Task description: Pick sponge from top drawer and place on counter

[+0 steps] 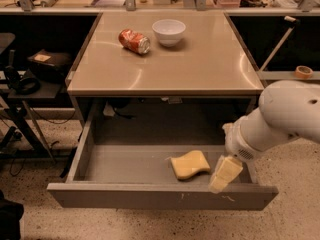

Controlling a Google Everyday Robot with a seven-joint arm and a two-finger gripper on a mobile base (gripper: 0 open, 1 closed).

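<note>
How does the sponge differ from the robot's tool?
The sponge lies flat on the drawer floor; the tool hangs tilted over the drawer's right front corner. The sponge is wavy-edged and deeper yellow; the tool is blocky and paler. Both are yellowish.

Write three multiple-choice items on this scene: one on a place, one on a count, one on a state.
1. Where is the tool? A resting on the ground; B out of view; C at the open top drawer's right front corner, right of the sponge.
2. How many objects sit on the counter? A two; B three; C five.
3. The soda can is: A upright; B lying on its side; C in the drawer.
Key: C, the tool hangs beside the sponge; A, only the soda can and white bowl; B, its side rests on the counter.
</note>
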